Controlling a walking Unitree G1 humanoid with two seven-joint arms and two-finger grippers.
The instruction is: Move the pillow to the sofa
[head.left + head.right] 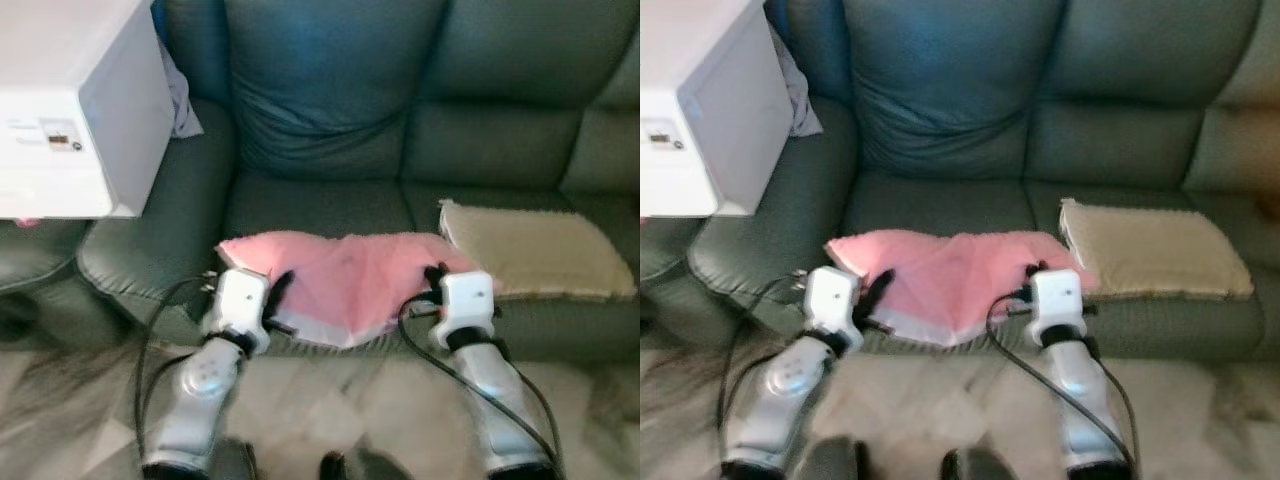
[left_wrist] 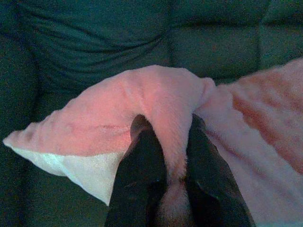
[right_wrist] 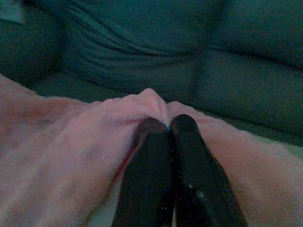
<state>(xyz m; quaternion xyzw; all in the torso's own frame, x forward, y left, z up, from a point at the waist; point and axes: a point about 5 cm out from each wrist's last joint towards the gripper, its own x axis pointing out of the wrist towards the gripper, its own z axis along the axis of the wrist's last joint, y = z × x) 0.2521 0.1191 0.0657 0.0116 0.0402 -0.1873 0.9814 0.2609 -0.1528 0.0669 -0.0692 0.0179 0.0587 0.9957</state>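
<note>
Over the sofa [image 1: 330, 200] seat, my left gripper [image 2: 173, 156] and right gripper [image 3: 168, 127] each pinch the pink pillow [image 1: 350, 280] tight. Best lower both evenly, then let go together.

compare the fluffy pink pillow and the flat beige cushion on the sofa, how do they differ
The fluffy pink pillow sags over the front edge of the dark green sofa; the flat beige cushion lies wholly on the seat. The pink one is pinched by the left gripper and right gripper; the beige one is untouched. The pink one looks crumpled, the beige one smooth. Both are soft and roughly rectangular.
</note>
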